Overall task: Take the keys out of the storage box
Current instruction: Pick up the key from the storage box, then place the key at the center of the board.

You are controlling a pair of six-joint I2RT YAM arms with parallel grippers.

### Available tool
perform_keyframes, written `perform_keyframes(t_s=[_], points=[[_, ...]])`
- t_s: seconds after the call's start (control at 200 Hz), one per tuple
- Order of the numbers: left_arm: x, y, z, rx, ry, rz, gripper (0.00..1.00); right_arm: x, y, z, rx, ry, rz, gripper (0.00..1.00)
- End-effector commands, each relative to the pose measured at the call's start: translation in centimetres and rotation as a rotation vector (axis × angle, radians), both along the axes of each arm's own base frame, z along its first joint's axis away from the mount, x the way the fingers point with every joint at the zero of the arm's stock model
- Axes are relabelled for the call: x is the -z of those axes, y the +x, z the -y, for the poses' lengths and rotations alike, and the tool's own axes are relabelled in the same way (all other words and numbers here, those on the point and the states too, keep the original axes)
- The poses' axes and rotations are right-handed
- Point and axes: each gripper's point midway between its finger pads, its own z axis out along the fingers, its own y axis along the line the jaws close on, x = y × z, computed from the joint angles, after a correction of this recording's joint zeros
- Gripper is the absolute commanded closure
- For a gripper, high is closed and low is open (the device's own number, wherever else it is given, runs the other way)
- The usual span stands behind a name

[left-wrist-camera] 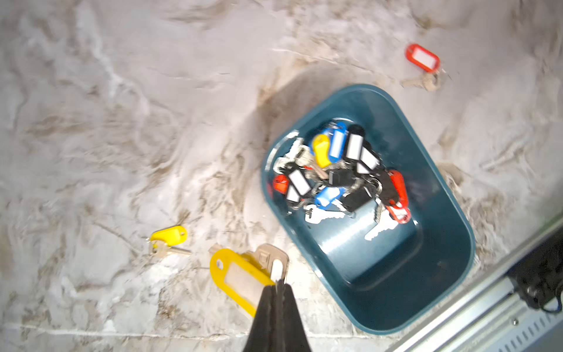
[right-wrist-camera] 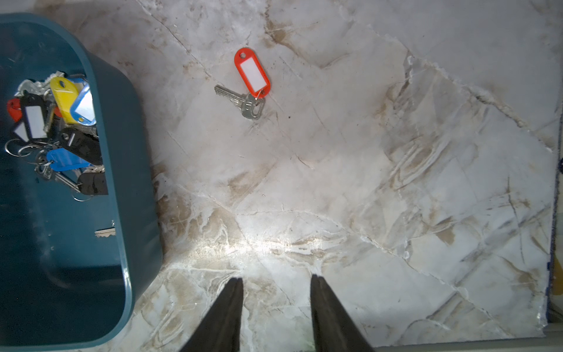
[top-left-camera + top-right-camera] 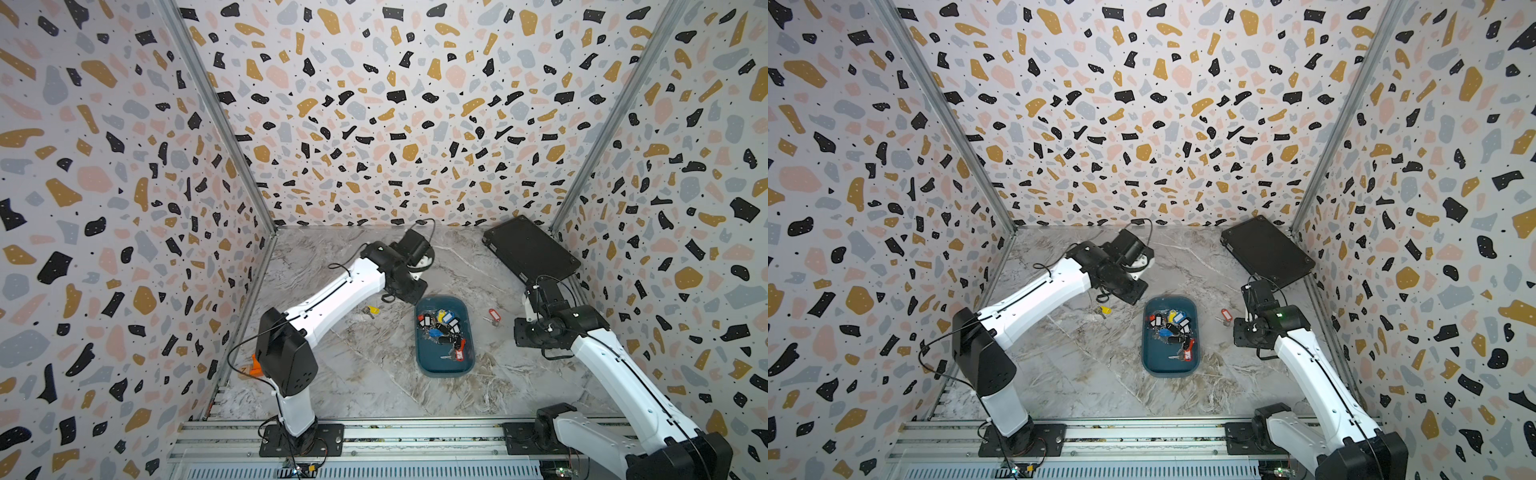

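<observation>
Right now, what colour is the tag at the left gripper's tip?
Yellow tag; clearest in the left wrist view.

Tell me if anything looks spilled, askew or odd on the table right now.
Nothing spilled or damaged. The yellow-tagged key and red-tagged key on the table lie apart from the storage box, seemingly placed. One oddity: an orange object by the left wall, partly hidden.

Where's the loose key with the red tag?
In both top views the silver key with a red plastic tag lies on the marble table, right of the teal storage box.
</observation>
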Motion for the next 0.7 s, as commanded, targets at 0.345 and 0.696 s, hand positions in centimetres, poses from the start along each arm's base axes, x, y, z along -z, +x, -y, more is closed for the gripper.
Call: perform_keyframes(t_s=[0.345,0.696], points=[[11.5,6.2,-10.4,-0.388,0.061,-0.229,1.00,0.7,-0.4,-0.5,-0.017,0.016,-0.038,0.56],[13.0,5.5,-11.1,-0.418,0.102,-0.262,0.23,0.6,-0.3,-0.9,-0.029,0.026,-0.035,0.41]])
